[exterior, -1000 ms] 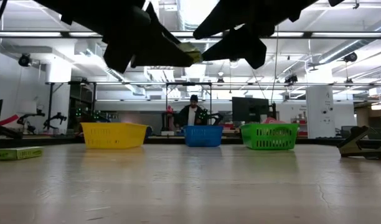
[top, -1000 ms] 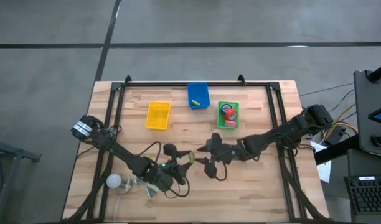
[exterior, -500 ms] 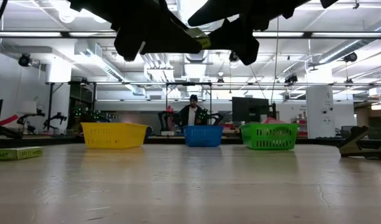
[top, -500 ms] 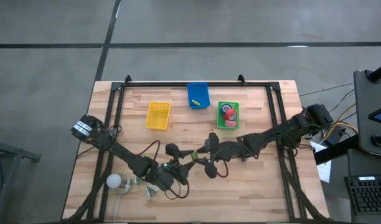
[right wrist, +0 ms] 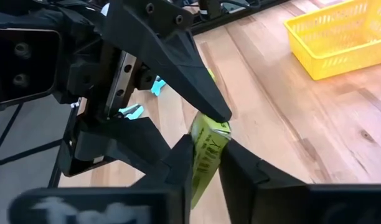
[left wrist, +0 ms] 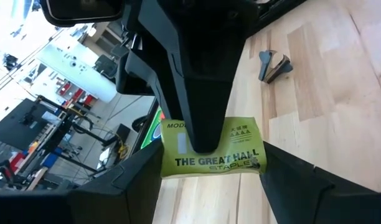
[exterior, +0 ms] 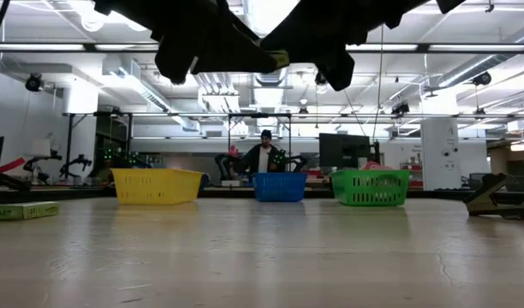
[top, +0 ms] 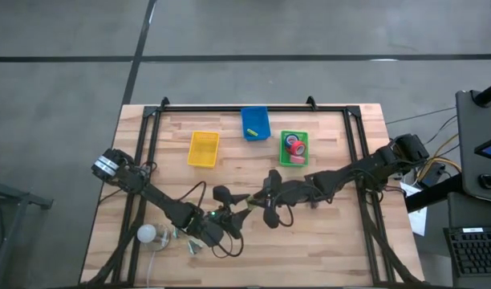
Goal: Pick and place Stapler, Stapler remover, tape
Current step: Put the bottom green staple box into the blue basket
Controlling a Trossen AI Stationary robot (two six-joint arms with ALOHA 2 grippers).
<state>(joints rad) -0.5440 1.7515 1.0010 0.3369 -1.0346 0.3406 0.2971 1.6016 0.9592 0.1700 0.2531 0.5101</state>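
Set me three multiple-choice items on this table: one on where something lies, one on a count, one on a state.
1. The tape rolls lie
A. on bare wood
B. in the green tray
C. in a gripper

2. The coloured trays number
A. two
B. three
C. five

3. The staples box is
A. lying flat on the wood
B. dropped in a tray
C. held in the air by both grippers

Key:
1 B: the high view shows the red roll and the blue one inside the green tray.
2 B: a yellow tray, a blue tray and the green one stand in a row.
3 C: the left gripper and the right gripper each have fingers closed on the box, and the low view shows it above the tabletop.
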